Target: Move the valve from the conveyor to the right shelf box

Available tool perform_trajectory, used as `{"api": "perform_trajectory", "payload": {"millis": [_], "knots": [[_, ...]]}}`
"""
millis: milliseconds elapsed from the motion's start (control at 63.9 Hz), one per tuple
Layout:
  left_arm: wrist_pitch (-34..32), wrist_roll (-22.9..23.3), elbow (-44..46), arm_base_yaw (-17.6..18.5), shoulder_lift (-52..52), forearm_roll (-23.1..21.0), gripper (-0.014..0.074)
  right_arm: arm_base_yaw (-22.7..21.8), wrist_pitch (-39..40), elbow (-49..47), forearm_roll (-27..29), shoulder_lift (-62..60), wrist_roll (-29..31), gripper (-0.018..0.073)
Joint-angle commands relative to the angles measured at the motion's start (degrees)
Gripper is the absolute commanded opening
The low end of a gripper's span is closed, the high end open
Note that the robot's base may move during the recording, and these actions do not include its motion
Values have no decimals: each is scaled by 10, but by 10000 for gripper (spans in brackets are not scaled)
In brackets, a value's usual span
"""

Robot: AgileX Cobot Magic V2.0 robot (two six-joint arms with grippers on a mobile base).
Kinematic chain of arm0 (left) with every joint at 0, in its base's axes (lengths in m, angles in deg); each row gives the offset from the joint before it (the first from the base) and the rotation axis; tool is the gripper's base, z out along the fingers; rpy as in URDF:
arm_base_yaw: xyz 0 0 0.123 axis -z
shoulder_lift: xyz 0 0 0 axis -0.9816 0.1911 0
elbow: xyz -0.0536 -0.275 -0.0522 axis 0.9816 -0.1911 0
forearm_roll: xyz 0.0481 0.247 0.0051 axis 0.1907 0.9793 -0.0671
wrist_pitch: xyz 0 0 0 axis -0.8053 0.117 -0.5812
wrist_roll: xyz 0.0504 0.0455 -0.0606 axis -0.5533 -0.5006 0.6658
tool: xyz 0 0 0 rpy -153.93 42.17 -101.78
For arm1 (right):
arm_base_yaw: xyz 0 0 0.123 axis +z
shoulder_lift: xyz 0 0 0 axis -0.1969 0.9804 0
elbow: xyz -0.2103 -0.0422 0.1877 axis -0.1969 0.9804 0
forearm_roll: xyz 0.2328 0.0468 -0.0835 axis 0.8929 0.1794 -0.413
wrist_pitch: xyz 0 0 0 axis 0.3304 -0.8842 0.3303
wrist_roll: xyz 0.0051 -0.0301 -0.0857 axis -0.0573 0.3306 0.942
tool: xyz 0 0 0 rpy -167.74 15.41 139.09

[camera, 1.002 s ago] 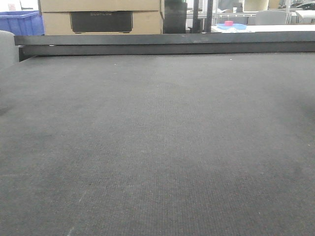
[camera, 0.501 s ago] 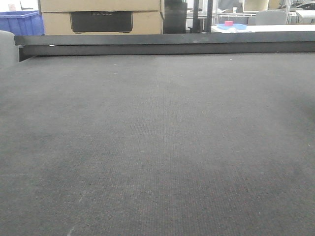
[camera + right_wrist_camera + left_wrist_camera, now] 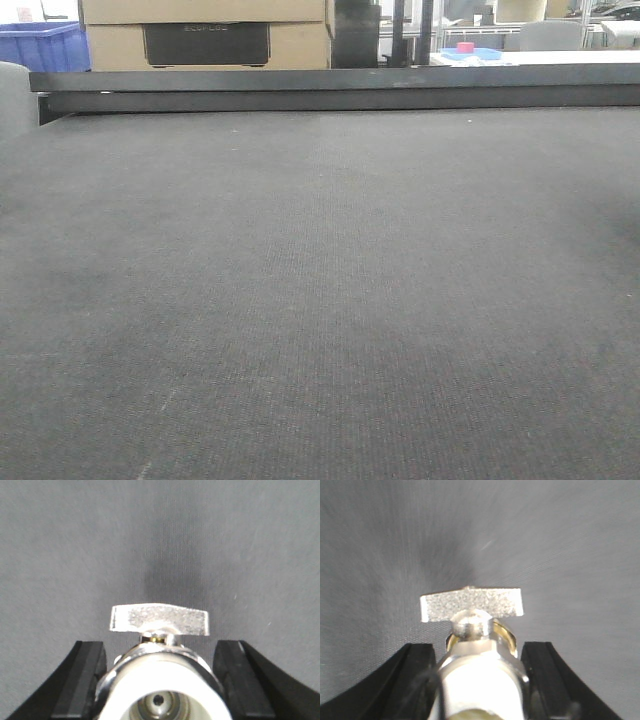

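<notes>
As the conveyor point(image 3: 320, 300) lies beneath, left pincer point(image 3: 480, 647) and right pincer point(image 3: 160, 645) each clamp a valve point(image 3: 479, 672) point(image 3: 161, 672) between jaws.

Far left, up top: a blue plastic crate point(image 3: 40, 45). Just beside it, two stacked cardboard boxes point(image 3: 200, 10), the lower one with a dark panel point(image 3: 205, 44) and faint lettering, hard to read. Right of the boxes, a black upright panel point(image 3: 355, 33) and thin dark posts point(image 3: 400, 30). Farther right, a white surface point(image 3: 560, 58) with a light blue tray point(image 3: 485, 54) and something pink point(image 3: 465, 47) in it. Behind that, a grey chair back point(image 3: 548, 36). At the left edge, a grey rounded shape point(image 3: 12, 100). Even, flat indoor light.
</notes>
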Motion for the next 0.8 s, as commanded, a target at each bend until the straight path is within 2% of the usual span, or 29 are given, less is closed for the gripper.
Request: {"api": "perform_trajectory", "payload": {"millis": [0,172,579,783], "knots": [[-6,3,6,15,-52,-13,-111,0,35,-7,-1,-30,2,-155],[-7,4,6,30,-133,-13,-111,0,50,-14,-1,-66,2,-155],[-37,4,0,31,-315,-14,-111,0,29,-109,-1,-138,2,-155],[-63,4,-67,31,-382,-12,-111,0,23,-107,-1,-193,2,-155]]}}
